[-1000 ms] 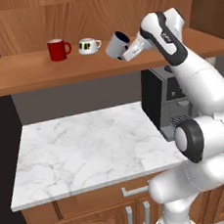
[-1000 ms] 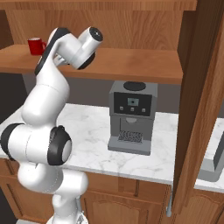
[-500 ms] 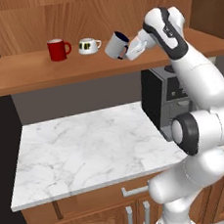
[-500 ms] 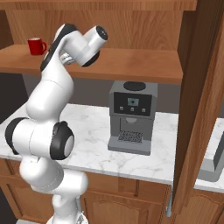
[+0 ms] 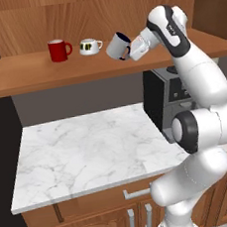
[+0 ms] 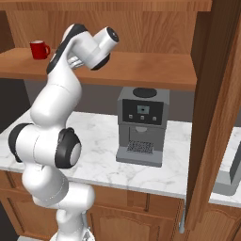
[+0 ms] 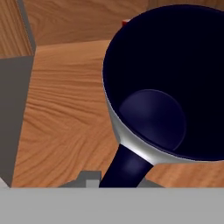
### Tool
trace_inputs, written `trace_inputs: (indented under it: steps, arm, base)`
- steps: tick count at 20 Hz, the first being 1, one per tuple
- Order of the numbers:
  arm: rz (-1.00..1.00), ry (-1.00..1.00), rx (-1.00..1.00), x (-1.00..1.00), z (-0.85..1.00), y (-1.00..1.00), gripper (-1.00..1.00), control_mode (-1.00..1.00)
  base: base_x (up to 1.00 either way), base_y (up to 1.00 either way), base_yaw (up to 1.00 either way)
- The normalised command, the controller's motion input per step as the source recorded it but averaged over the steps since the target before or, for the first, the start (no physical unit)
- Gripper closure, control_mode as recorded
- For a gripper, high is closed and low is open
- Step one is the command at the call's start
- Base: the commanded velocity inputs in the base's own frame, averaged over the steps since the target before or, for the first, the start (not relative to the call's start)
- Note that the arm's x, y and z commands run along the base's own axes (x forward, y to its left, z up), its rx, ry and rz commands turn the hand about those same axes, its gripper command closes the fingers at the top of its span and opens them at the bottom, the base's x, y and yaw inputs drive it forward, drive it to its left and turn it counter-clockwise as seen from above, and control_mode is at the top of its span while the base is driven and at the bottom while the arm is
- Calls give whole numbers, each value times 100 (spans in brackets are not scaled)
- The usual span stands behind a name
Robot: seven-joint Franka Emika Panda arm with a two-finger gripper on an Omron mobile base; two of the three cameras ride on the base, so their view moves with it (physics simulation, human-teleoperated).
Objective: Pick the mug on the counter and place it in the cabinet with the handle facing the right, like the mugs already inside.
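1. The claw [image 5: 128, 52] has let go of the mug [image 5: 118, 46] and is backing away. Its loosened fingers are still around the dark handle [image 7: 124, 168], which sits right at the claw in the hand view.
2. The mug rests, tipped over, on the cabinet [image 5: 41, 74] shelf. Its dark mouth points up toward about 1 o'clock in the left base view.
3. From the mug, the white cup [image 5: 90, 46] sits near at 9 o'clock, and the red mug [image 5: 58, 50] stands farther out the same way.
4. To do this step well, I think the arm should first tip the mug straight up so its bottom is flat.
5. Then it should turn the mug so the handle points right, like the two cups on the shelf.
6. It should keep the mug on the bare wood, apart from the white cup, so nothing gets bumped.
7. The claw should back away only when the mug rests on the shelf.
8. The surface [image 5: 90, 153] lies far below, with the coffee machine [image 6: 141, 124] on it.
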Motion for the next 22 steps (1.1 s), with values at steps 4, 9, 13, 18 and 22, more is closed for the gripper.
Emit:
trace_inputs:
  steps: [4, 9, 13, 18, 22]
  arm:
    - [4, 0, 0, 0, -6, 0, 100, -100]
    - [7, 0, 0, 5, -10, 0, 100, -100]
    - [8, 0, 0, 4, -9, 0, 100, -100]
    - [8, 0, 0, 3, -5, 0, 100, -100]
    - [7, 0, 0, 0, -1, 0, 100, -100]
  base:
    - [0, 0, 0]
    - [0, 0, 0]
    - [0, 0, 0]
    - [0, 0, 0]
    - [0, 0, 0]
